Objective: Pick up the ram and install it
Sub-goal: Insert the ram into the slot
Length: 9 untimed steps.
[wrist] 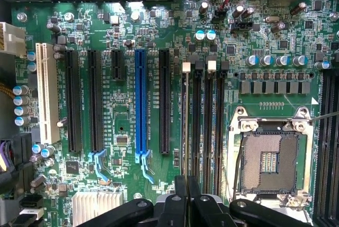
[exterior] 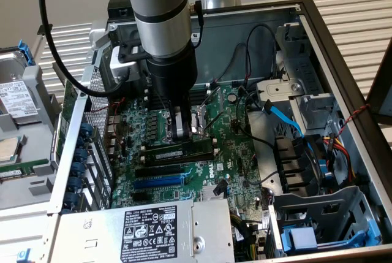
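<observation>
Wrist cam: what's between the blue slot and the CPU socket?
In the wrist view, one long black expansion slot beside the blue slot, then the bank of parallel memory slots, then the CPU socket.

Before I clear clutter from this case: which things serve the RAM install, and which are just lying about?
Job: ram, gripper, memory slots.
Lying about: hard drive, power supply, blue slot, CPU socket.

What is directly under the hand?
Under the hand, the ram stands on edge among the black memory slots, beside the open processor socket. Slot walls cover its lower edge, so its seating cannot be seen.
</observation>
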Each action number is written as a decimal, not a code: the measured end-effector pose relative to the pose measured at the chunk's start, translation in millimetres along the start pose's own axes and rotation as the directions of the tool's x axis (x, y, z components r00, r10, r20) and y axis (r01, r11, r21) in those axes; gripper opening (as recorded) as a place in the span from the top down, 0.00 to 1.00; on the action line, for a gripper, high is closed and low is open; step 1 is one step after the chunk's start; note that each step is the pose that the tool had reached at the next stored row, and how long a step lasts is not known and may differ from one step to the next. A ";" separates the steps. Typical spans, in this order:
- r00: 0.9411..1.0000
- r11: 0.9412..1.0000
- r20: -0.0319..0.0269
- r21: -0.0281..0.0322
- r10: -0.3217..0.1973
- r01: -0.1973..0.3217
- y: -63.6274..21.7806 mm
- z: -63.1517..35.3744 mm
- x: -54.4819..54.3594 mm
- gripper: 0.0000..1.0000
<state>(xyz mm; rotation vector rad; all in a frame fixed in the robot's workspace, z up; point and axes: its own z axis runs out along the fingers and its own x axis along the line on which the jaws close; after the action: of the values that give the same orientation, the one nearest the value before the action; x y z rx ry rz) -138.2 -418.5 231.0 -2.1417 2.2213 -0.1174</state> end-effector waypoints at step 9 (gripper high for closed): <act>1.000 1.000 0.000 0.000 0.000 0.000 0.1 0.0 0.0 0.88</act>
<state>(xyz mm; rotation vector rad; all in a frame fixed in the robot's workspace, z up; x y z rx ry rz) -138.3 -418.5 231.1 -2.1418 2.2214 -0.1174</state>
